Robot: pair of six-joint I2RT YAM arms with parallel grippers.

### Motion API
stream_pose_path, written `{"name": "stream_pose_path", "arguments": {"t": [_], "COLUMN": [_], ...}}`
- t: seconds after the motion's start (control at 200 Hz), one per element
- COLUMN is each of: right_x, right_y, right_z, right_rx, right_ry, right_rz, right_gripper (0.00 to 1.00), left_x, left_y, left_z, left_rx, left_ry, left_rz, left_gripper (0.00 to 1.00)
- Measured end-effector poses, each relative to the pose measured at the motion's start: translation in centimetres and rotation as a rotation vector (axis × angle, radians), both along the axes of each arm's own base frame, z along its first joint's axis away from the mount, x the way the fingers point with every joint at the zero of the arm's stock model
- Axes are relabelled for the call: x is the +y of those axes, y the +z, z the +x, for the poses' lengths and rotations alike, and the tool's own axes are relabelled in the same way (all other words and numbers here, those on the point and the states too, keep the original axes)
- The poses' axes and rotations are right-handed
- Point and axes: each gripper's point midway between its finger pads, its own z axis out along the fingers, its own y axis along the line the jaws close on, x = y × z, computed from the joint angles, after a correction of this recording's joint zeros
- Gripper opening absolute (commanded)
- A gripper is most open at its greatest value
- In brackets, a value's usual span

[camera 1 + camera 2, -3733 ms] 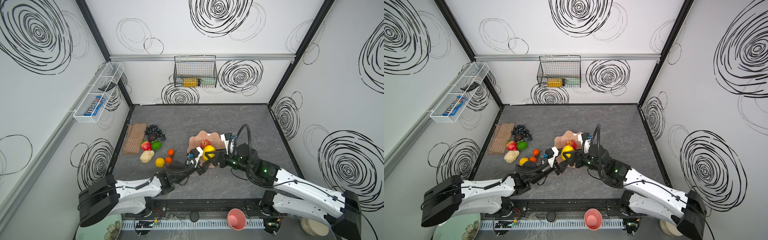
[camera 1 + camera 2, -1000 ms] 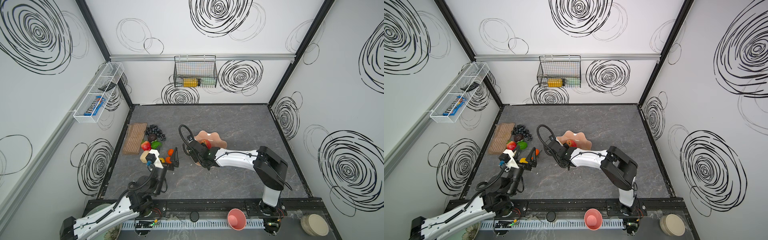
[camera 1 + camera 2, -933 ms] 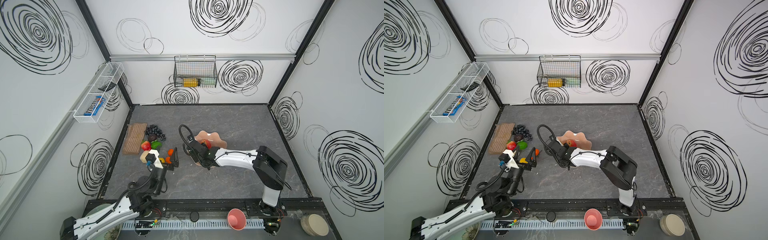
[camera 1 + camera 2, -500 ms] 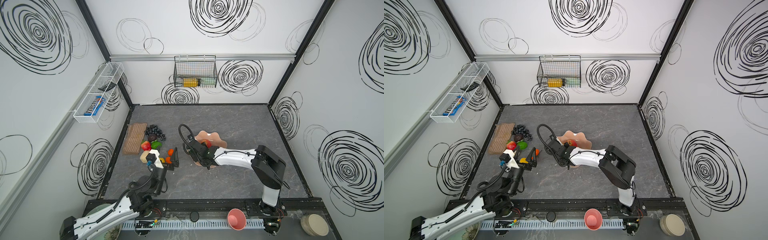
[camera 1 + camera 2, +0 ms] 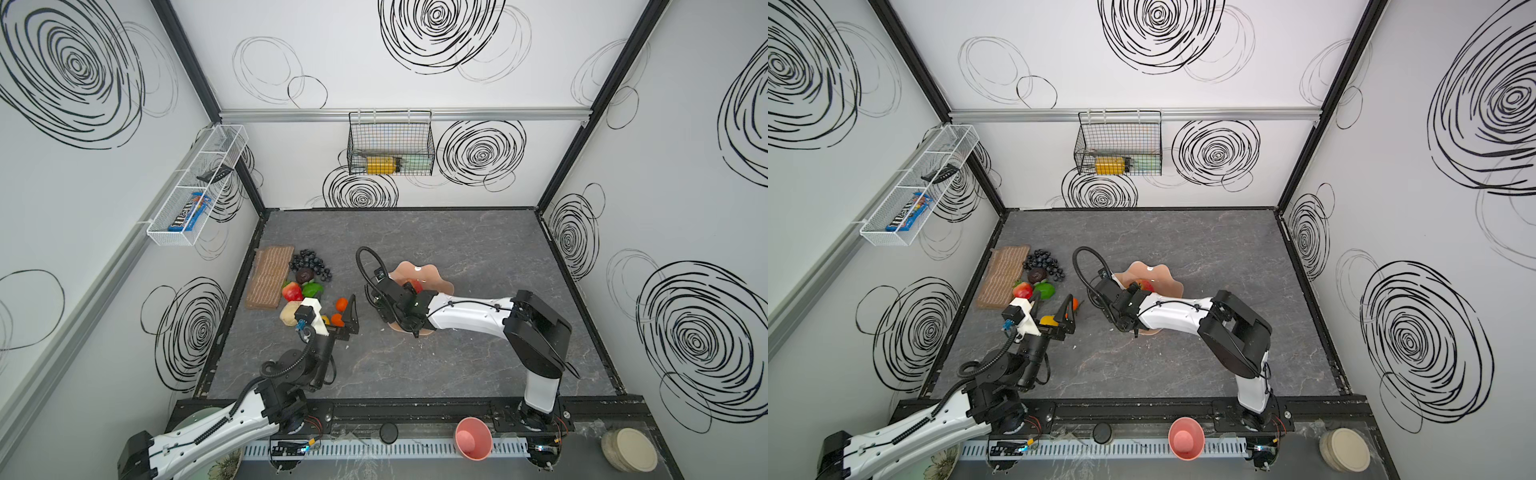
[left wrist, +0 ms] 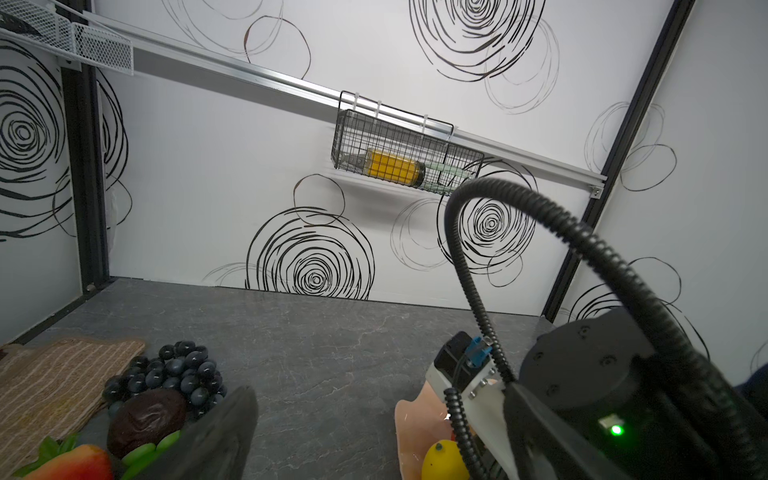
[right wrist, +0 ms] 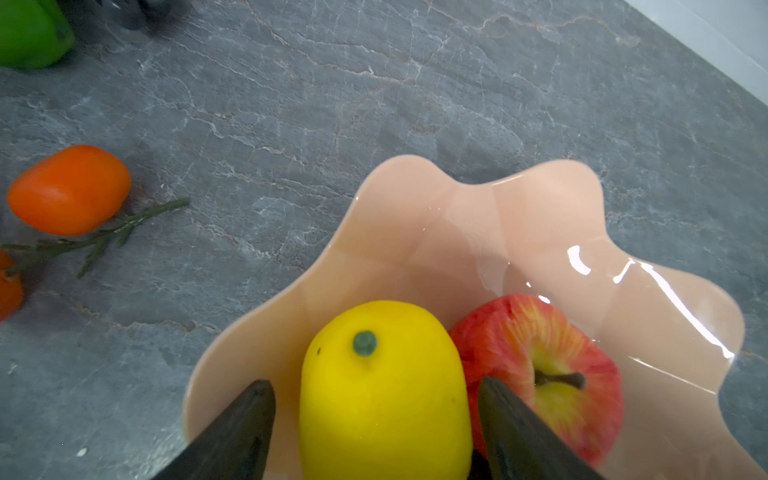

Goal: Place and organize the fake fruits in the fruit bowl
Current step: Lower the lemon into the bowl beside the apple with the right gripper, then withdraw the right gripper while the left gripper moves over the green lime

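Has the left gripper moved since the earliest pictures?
Yes. The left gripper has drawn back leftward, away from the fruit bowl and closer to the woven mat.

Carried the lemon (image 7: 382,386) from over the near edge of the fruit bowl (image 7: 478,216), where both grippers met earlier, down into the bowl, against the red apple (image 7: 540,345). Widened the right gripper (image 7: 372,384) over the last second, leaving a jaw on either side of the lemon and a clear gap at one of them. Swung the right arm (image 5: 469,320) round: earlier stretched low along the front of the bench (image 5: 457,249), now elbow raised and forearm reaching leftward over the bowl. Pulled the left gripper (image 5: 1053,296) back from the bowl to the loose fruit on the left, above a second lemon (image 5: 1047,320) and beside the small oranges (image 5: 341,304).
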Motion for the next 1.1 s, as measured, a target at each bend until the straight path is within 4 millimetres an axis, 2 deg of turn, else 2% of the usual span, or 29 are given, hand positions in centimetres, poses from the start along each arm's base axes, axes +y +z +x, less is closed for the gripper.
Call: {"name": "stream_pose_path", "arguments": {"t": [0.22, 0.405, 0.475, 0.64, 0.761, 0.826, 0.926, 1.011, 1.101], "right_x": [1.5, 1.0, 0.3, -3.2, -7.6, -10.0, -13.3, -15.1, -16.4], "right_y": [2.6, 4.5, 6.1, 11.8, 14.8, 15.0, 14.0, 12.9, 12.8], "right_z": [0.4, -0.1, -0.3, -1.2, -2.5, -3.4, -5.1, -6.4, -7.2], "right_rx": [-0.007, 0.0, -0.008, -0.07, -0.121, -0.144, -0.165, -0.164, -0.167], "right_ry": [0.009, 0.014, 0.012, -0.01, -0.049, -0.068, -0.086, -0.088, -0.094], "right_rz": [0.06, 0.075, 0.094, 0.198, 0.294, 0.342, 0.407, 0.452, 0.502], "right_gripper": [0.98, 0.99, 0.98, 0.98, 0.97, 0.97, 0.97, 0.97, 0.97], "left_x": [-1.0, -1.4, -1.4, -0.3, 0.5, 0.9, 1.6, 2.1, 2.8], "left_y": [-1.4, -1.7, -1.5, -0.9, -1.1, -2.2, -4.5, -6.7, -8.5], "left_z": [0.5, 1.2, 1.4, 2.8, 4.7, 5.9, 8.0, 9.5, 10.5], "left_rx": [0.041, 0.079, 0.095, 0.186, 0.279, 0.344, 0.458, 0.561, 0.65], "left_ry": [-0.022, -0.018, -0.011, 0.046, 0.109, 0.139, 0.177, 0.212, 0.252], "left_rz": [0.046, 0.06, 0.048, -0.014, -0.045, -0.038, -0.022, -0.009, 0.005], "left_gripper": [0.96, 0.96, 0.97, 0.99, 0.99, 0.98, 0.99, 1.0, 0.99]}}
